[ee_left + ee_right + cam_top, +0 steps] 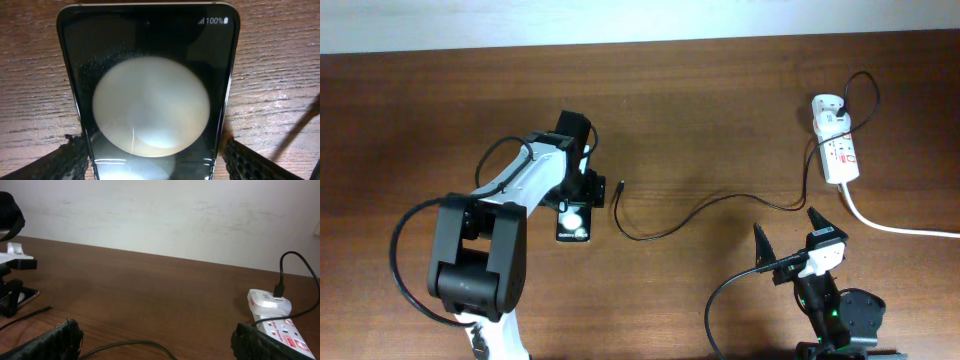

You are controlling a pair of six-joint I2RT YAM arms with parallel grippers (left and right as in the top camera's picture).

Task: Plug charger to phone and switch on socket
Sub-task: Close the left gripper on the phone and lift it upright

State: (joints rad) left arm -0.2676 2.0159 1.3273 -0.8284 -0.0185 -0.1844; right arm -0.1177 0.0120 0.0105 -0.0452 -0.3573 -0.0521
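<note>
From overhead, my left gripper [577, 192] sits over the phone [574, 226] at table centre-left and hides its far half. On the left wrist camera the pads [75, 160] sit beside both long edges of the handset, so I read it as not yet pinched. The near end is cut off by the frame, and a pale glare covers most of the screen. I can't find the charging port in any view.

My right gripper [788, 238] hangs near the front edge with its fingers spread and nothing between them.

The charger [720, 200] snakes across the wood. Its plug tip [621, 186] lies loose just right of the phone, not touching it, and the other end runs to the white adapter [827, 108] in the socket [842, 155] at the far right. The thick white cord [890, 228] runs off the frame. The switch positions are too small to read.
</note>
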